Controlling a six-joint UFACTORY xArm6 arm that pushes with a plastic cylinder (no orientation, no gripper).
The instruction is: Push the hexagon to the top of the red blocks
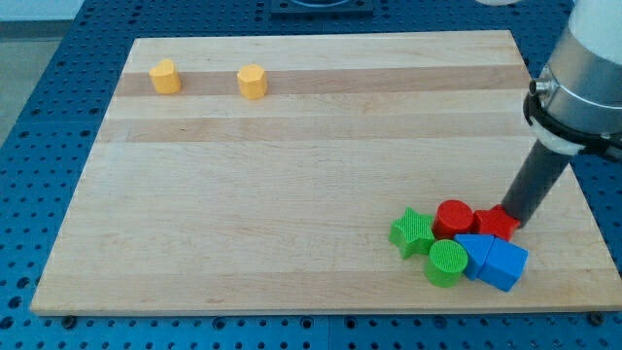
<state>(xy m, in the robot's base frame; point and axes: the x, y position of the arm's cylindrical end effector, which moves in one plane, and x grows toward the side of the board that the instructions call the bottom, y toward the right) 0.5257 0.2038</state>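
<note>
Near the view's bottom right corner of the counter (292, 146), six blocks sit packed in a tight cluster. A green star (412, 231) is at the cluster's left, with a red cylinder (454, 218) just to its right and touching it. Right of that cylinder is a second red block (495, 224), a star partly hidden by the rod. Below the red pair, a green cylinder (447, 262) sits toward the view's bottom, and beside it on the right lie two blue blocks: one (473, 252) a wedge-like piece tucked under the red ones, the other (504, 264) a cube farthest toward the bottom right. Both blue pieces touch each other.

My tip (509, 222) stands against the right side of the second red block, touching it or very nearly so; the dark rod rises from there toward the view's upper right. No claw is fitted, so its width cannot be told.

Well apart from all this, near the view's top left, two yellow blocks rest on the counter. The left yellow block (165, 76) and the right yellow block (253, 82) stand side by side with a gap between them. Either may be the hexagon; their outlines are too small to tell which.
</note>
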